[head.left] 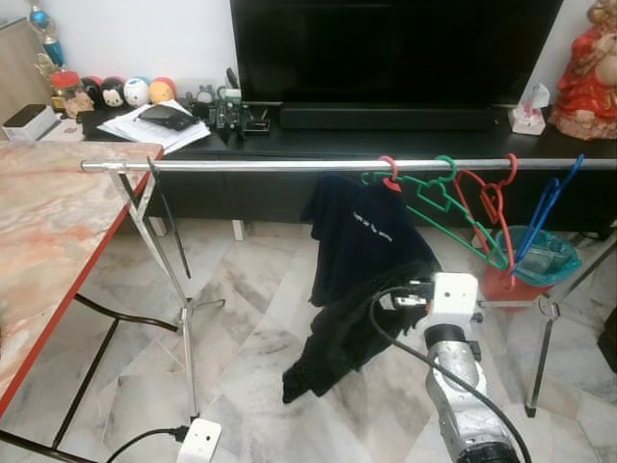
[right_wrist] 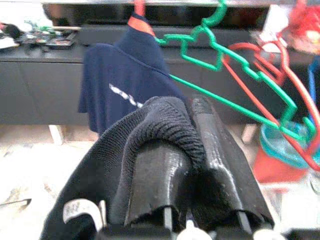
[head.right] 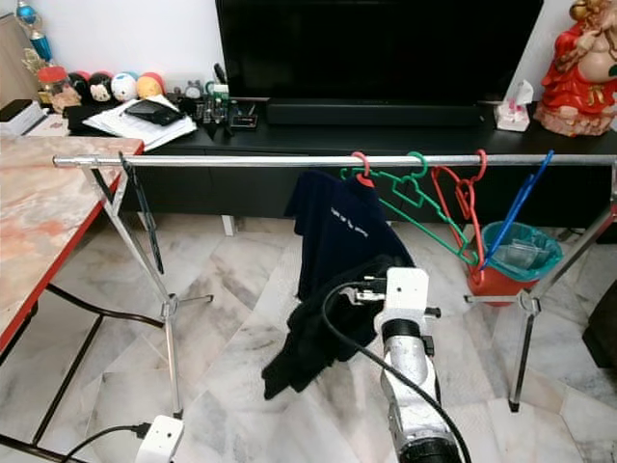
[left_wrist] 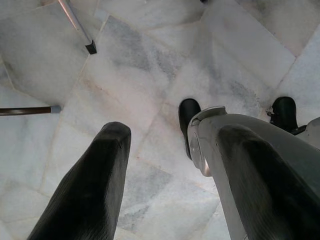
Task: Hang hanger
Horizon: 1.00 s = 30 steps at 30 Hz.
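A silver clothes rail (head.left: 289, 165) crosses the room in front of a TV stand. A navy T-shirt (head.left: 362, 241) hangs from it on a red hanger (head.left: 389, 172). Beside it on the rail hang an empty green hanger (head.left: 434, 198), red hangers (head.left: 492, 198) and a blue hanger (head.left: 549, 203). My right gripper (right_wrist: 190, 107) is below and in front of the navy shirt, shut on a black garment (head.left: 337, 338) that drapes over its fingers and hangs toward the floor. My left gripper (left_wrist: 175, 131) hangs open over the marble floor, near my feet.
A marble-topped table with a red edge (head.left: 48, 222) stands on the left. The rack's legs (head.left: 188, 309) spread on the floor, and the white housing of my left gripper is near them. A red bin with a teal liner (head.left: 535, 260) sits under the right end.
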### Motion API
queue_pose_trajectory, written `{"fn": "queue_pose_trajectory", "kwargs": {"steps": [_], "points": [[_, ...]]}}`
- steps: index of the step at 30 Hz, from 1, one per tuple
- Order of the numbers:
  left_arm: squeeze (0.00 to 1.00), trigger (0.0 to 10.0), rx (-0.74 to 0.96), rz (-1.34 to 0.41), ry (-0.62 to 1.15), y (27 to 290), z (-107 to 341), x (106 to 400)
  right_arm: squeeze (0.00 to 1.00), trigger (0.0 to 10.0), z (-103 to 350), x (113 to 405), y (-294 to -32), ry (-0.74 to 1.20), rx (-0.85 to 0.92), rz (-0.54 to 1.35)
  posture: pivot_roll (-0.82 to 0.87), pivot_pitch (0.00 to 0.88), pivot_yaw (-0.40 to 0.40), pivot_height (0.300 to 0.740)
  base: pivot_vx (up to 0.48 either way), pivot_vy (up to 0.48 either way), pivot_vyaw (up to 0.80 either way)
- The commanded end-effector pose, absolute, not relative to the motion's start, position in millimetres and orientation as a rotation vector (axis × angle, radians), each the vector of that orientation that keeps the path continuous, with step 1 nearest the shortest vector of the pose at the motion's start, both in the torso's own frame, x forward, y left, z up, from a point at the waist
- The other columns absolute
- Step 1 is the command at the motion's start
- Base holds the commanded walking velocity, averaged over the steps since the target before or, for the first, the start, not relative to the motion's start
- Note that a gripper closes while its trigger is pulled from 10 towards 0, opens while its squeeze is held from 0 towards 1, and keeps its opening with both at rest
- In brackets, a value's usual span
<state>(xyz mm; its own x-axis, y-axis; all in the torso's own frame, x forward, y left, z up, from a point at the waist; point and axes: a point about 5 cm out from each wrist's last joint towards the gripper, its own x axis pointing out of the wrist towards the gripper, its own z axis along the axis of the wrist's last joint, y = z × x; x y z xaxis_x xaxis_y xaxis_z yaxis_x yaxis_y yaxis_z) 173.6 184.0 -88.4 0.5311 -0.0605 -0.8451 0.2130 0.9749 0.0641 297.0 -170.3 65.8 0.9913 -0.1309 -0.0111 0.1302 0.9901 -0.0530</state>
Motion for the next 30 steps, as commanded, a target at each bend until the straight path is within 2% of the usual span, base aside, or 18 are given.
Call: {"fn": "queue_pose_trajectory", "kwargs": {"steps": [1, 7, 17, 30], "points": [[0.00, 10.0, 0.183, -0.161, 1.010, 186.2, -89.5, 170.8, 0.00, 10.0, 61.5, 294.7, -175.0, 0.026, -0.030, -0.166, 0.07, 0.000, 0.016, 0.740, 0.000, 0.000, 0.00], [0.00, 10.0, 0.203, -0.159, 1.006, 190.1, -88.9, 170.9, 0.00, 10.0, 59.0, 291.1, -170.9, 0.028, -0.037, -0.160, 0.05, 0.000, 0.035, 0.740, 0.000, 0.000, 0.00], [0.00, 10.0, 0.221, -0.161, 1.000, 189.4, -88.6, 171.8, 0.00, 10.0, 61.0, 294.3, -174.0, 0.021, -0.045, -0.157, 0.06, 0.000, 0.022, 0.740, 0.000, 0.000, 0.00], [0.00, 10.0, 0.227, -0.148, 0.996, 189.5, -88.1, 173.1, 0.00, 10.0, 64.1, 297.1, -167.3, 0.012, -0.070, -0.123, 0.06, 0.000, 0.011, 0.740, 0.000, -0.322, 0.00]]}}
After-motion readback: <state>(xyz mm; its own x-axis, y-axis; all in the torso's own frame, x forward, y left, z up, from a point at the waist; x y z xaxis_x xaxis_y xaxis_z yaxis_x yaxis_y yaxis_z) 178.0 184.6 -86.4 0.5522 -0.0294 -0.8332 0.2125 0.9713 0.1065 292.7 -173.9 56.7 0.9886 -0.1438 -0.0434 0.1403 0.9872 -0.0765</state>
